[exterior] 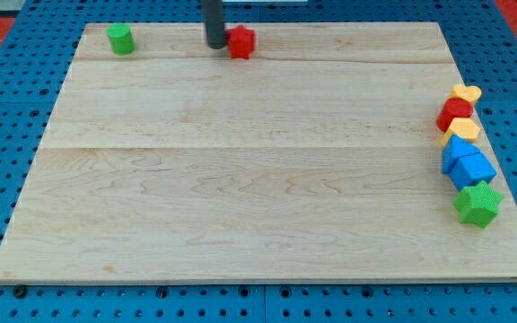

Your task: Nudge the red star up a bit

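The red star lies near the view's top edge of the wooden board, a little left of the middle. My tip stands just to the star's left, very close to it or touching it; the dark rod rises out of the view's top.
A green cylinder stands at the view's top left. At the view's right edge is a cluster: a yellow heart, a red block, a yellow block, two blue blocks and a green star.
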Controlling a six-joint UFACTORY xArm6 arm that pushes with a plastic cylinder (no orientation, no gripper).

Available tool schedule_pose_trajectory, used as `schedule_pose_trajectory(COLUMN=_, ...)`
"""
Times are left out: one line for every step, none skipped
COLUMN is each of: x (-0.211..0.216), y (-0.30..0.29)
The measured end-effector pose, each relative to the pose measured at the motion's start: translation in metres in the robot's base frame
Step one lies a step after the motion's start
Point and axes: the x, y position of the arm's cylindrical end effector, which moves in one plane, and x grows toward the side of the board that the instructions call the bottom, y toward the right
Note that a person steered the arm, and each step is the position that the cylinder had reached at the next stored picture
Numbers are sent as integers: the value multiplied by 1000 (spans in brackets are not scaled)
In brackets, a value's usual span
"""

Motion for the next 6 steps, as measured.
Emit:
schedule_pose_trajectory(x=5, y=14)
schedule_pose_trajectory(x=6, y=28)
schedule_pose_trajectory(x=-1, y=45)
schedule_pose_trajectory(x=26, y=12)
schedule_pose_trajectory(x=68, y=5)
schedule_pose_trajectory(x=57, y=74)
